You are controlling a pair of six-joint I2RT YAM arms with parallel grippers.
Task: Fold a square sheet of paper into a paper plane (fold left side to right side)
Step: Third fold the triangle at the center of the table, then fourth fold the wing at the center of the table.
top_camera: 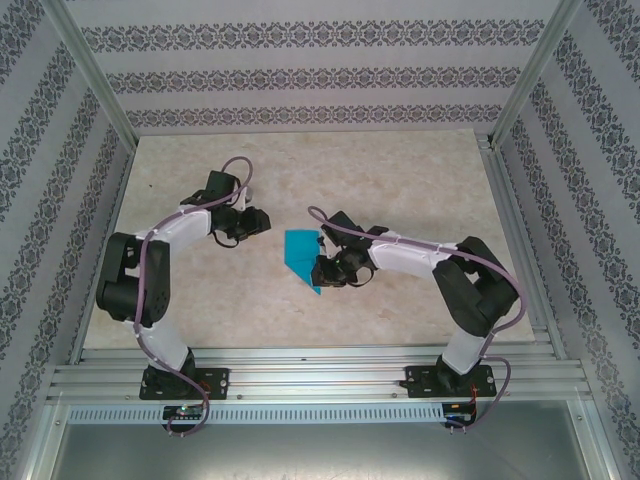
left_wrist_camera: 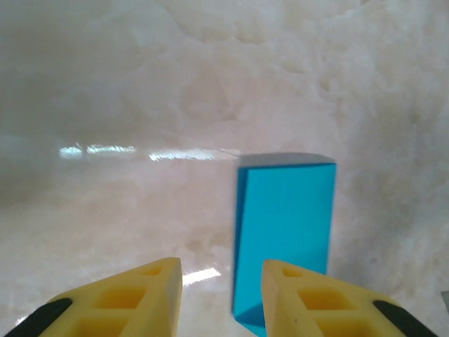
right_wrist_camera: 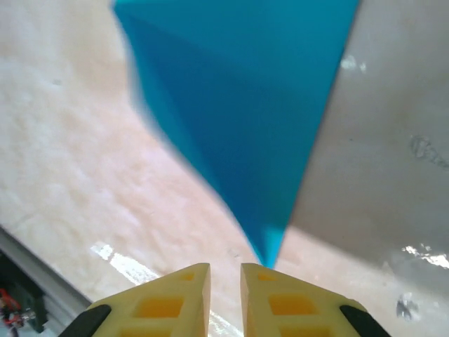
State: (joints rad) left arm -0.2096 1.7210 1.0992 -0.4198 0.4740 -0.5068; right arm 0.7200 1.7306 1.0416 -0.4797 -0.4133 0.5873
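The thin, bright cyan-blue sheet of paper [top_camera: 298,252] lies near the middle of the pale marbled tabletop [top_camera: 420,180]. It is already creased into a narrower shape with a sharp point toward 5 o'clock.

My yellow-fingered left gripper [top_camera: 252,222] sits at the paper's 10 o'clock, near but apart. Its fingers [left_wrist_camera: 147,288] stand well parted with nothing between them.

My right gripper [top_camera: 328,270] is at the paper's 4 o'clock, just beside the point. Its fingers [right_wrist_camera: 182,295] are only slightly parted and empty, with the blue tip just beyond them at 12 o'clock.

I judge the sheet almost weightless, limp, and slick on this smooth top. It will likely slide rather than lift, buckle if shoved, and crumple or tear under a hard pinch.

From my left wrist, one long edge seems to stand slightly off the table. I'd slip a finger under there and pinch lightly, close to the edge. My other gripper would press flat near the crease to pin it.
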